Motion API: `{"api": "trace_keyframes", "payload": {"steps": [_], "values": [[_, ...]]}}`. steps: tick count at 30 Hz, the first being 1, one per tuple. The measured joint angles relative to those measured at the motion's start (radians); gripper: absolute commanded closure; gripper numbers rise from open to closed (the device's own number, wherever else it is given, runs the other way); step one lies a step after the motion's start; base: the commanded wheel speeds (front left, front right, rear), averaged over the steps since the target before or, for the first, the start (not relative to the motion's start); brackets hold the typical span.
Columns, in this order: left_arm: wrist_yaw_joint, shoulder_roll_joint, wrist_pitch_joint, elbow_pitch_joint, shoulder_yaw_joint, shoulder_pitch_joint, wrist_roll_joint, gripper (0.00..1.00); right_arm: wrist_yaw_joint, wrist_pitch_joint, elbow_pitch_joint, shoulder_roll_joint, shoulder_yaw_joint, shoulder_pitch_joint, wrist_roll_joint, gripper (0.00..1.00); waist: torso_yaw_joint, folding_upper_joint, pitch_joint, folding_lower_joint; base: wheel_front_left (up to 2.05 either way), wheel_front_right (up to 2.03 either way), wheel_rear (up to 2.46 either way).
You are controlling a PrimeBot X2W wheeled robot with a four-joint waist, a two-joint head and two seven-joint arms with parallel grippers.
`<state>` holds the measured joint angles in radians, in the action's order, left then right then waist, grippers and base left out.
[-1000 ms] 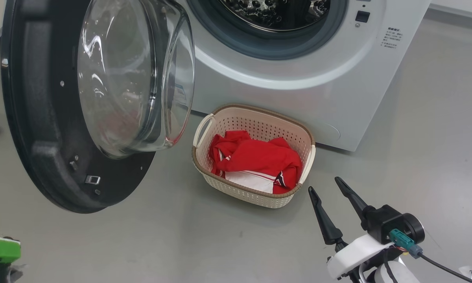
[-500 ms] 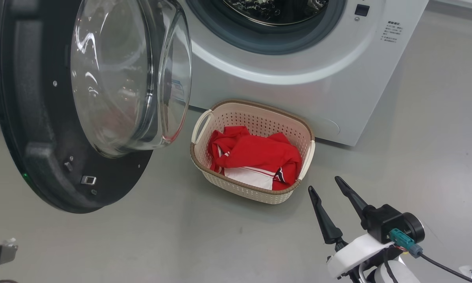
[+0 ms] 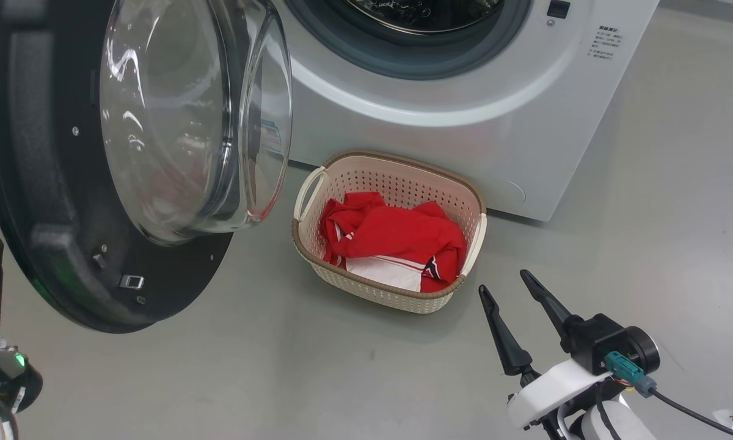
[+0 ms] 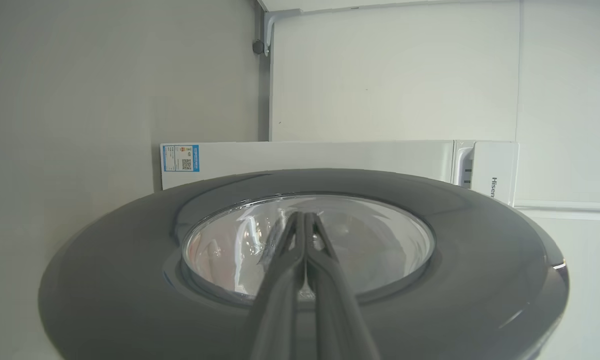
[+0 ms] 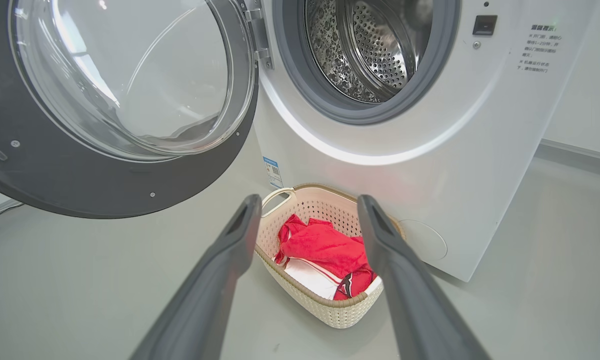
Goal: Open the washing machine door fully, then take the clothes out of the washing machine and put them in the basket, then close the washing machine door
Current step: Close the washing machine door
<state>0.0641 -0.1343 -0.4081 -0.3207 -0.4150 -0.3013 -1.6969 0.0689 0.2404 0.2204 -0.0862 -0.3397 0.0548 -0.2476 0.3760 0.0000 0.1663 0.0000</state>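
**Washing machine** (image 3: 464, 140): landmark. Drum mouth (image 5: 365, 55) uncovered; no red fabric shows in the visible part of the drum.

**Washing machine door** (image 3: 43, 183): swung wide from the machine's hinge side, glass bowl (image 3: 183, 116) bulging back toward the machine.

**Basket** (image 3: 391, 296): on the floor, just before the machine's front, below the drum mouth.

**Clothes** (image 3: 397, 241): bundled inside the basket.

**Left gripper** (image 4: 304, 216): jaws clenched, empty, on the door's outer side, away from the machine, tips aimed at the glass centre. Contact cannot be told.

**Right gripper** (image 3: 502, 281): jaws released wide, empty, before the machine, pointing at the basket.

**Remaining, by judgement**: closing only. The door lies straight ahead of the left jaws, so the left arm is nearer and would push toward the machine.
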Motion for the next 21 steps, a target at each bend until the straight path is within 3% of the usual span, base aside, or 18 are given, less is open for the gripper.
{"api": "trace_keyframes", "payload": {"steps": [6, 21], "values": [[0.035, -0.005, -0.082, 0.001, -0.012, -0.007, -0.060, 1.00, 0.000, 0.000, 0.003, -0.001, 0.000, 0.001, 0.000, 0.00, -0.001, 0.0000, 0.001, 0.0000, 0.00, 0.00, 0.00], [0.045, -0.053, -0.278, 0.061, 0.039, 0.005, -0.109, 1.00, 0.000, 0.003, 0.009, -0.001, 0.000, 0.004, 0.000, 0.00, -0.001, 0.0000, -0.002, 0.0000, 0.00, 0.00, 0.00]]}}
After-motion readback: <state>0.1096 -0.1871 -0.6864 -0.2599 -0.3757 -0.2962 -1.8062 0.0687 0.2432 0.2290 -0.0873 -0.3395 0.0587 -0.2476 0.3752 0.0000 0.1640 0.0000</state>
